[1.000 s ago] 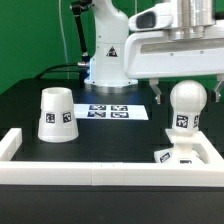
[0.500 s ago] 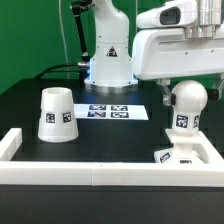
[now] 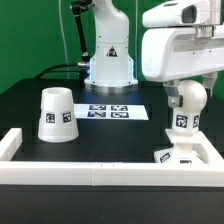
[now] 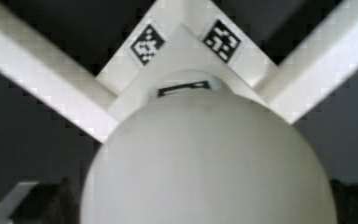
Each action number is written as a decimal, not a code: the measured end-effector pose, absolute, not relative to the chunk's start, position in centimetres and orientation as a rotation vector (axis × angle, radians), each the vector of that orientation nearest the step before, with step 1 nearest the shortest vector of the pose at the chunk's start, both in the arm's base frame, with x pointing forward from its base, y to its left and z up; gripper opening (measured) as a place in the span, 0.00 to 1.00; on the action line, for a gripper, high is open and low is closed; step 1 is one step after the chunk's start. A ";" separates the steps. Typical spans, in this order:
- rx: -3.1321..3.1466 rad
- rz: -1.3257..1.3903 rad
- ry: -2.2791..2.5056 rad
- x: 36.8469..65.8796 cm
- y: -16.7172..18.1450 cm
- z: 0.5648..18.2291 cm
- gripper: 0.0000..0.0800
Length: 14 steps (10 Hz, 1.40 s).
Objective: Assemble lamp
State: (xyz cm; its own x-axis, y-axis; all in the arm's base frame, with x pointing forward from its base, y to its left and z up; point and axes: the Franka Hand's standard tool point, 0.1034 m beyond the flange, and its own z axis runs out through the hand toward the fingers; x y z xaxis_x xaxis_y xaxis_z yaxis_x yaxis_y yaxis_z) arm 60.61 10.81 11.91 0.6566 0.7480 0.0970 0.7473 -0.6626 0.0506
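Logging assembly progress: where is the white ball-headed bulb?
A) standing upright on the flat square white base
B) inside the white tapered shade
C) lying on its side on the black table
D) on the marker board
A: the white ball-headed bulb stands upright on the flat square white base, apart from the white tapered shade.

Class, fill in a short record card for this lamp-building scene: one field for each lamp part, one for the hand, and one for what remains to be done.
bulb: upright on the base, ball head up
base: flat in the corner of the border rail, at the exterior view's right
shade: stands alone at the exterior view's left, wide end down, apart from the bulb
hand: close above the bulb; open or shut cannot be told
remaining: shade not yet on the bulb
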 end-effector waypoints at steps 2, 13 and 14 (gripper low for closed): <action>2.736 0.158 1.480 60.5 11.1 11.9 0.87; 1.992 0.052 2.254 60.6 10.1 11.1 0.87; 2.031 0.054 2.219 60.6 10.2 11.1 0.87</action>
